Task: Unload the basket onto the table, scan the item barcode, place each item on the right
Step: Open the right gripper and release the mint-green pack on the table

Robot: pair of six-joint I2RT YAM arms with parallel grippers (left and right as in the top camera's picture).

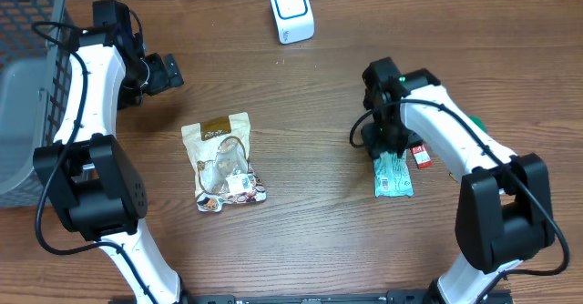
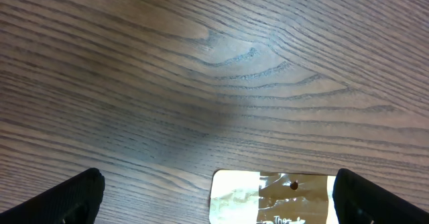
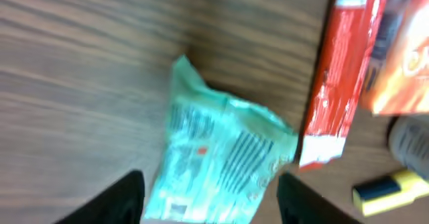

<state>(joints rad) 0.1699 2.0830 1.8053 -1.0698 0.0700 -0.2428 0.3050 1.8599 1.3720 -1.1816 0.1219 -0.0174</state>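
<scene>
**Item:** green packet (image 3: 214,157), flat on the desk (image 1: 310,240) under my right end effector (image 1: 387,149). Blurred dark stripes, likely the barcode, face up.

**Right end effector:** fingers stand on either side of the packet. I cannot tell whether they pinch it or only flank it.

**Left end effector** (image 2: 214,197)**:** spread wide and empty, near a snack bag (image 1: 223,163).

**Scanner** (image 1: 291,11)**:** white box at the far edge, well apart from the packet.

**Hazards:**
- The slack wrapper may buckle or slip from a shallow pinch.
- The red packet (image 3: 338,70) just beside it could be dragged along.
- A poor wrist angle may hide the stripes from the scanner.

**Surface:** flat wood-grain. A grey basket (image 1: 27,95) sits on my left. The room beyond is not shown.
</scene>
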